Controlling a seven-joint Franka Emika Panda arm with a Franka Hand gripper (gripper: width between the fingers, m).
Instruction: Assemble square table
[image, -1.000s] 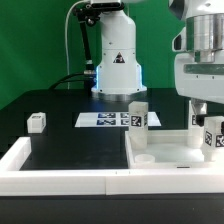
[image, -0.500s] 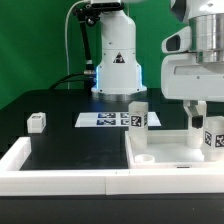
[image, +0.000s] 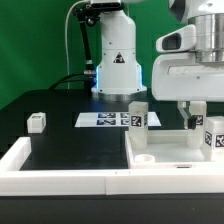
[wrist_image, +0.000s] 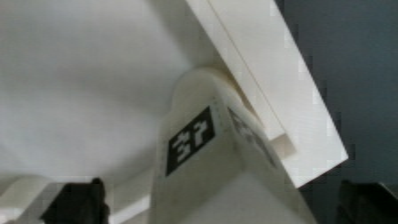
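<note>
Slab (image: 172, 152): white, square, flat on counter (image: 70, 145), exterior view's right, just behind rim wall (image: 60, 178). Leg (image: 138, 114): upright at slab's far corner, tagged. Second leg (image: 213, 137): upright near slab's right edge, tagged. Third leg (image: 37, 122): loose on counter, exterior view's left, well apart from slab. Marker board (image: 104, 120): flat on the counter between third leg and slab. Fingers (wrist_image: 80, 203): spread wide, nothing held; above slab beside second leg; wrist view shows tagged leg between them, touching neither.
</note>
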